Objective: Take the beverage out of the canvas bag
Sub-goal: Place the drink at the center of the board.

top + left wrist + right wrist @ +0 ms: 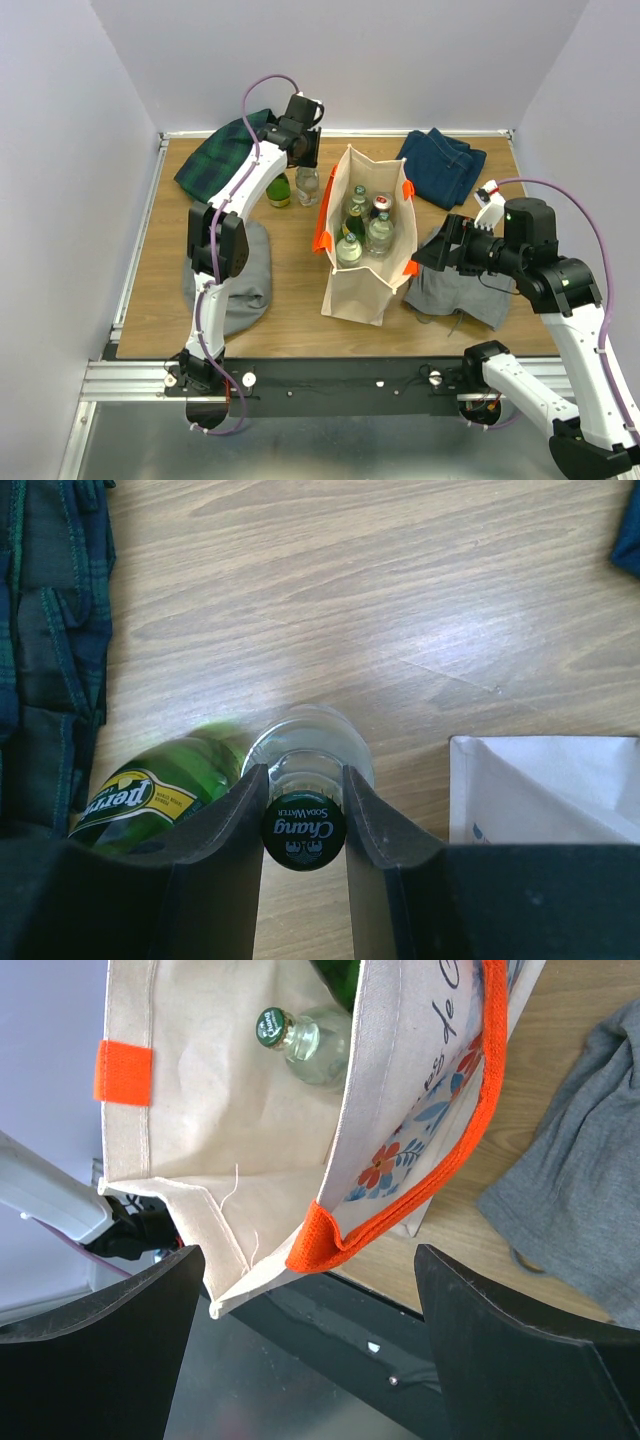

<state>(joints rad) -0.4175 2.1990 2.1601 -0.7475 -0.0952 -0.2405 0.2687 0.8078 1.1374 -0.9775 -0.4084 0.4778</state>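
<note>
Black fingers (225,850) of the left pincer (303,778) are closest to the left wrist camera. They press on both sides of the neck of a clear glass bottle with a dark green cap (303,830), so this pincer looks closed on the bottle.

That bottle is out of the bag. It stands on the brown wooden table (295,295), near the far left corner of the tall beige canvas bag with orange handles (358,290). A green glass bottle with a yellow label (150,792) stands just beside it on the left, also out of the bag. Left of both lies a dark green plaid cloth (215,160).

So I think part of the job is done, because two drinks are out. Several more bottles (365,228) are in the bag. I think the left pincer has to let go next, and then more drinks can come out.

The clear bottle stands straight up. Its long side runs up and down, and its cap points up at the wrist camera. The bag stands up too, with its mouth open to the top. The mouth is longer from near to far than from left to right. The bottles inside stand with their caps up.

On the right side of the bag is the right pincer (310,1260). It is wide open and holds nothing. The near right corner of the bag and an orange handle show between its fingers, and I cannot tell if they touch.
</note>
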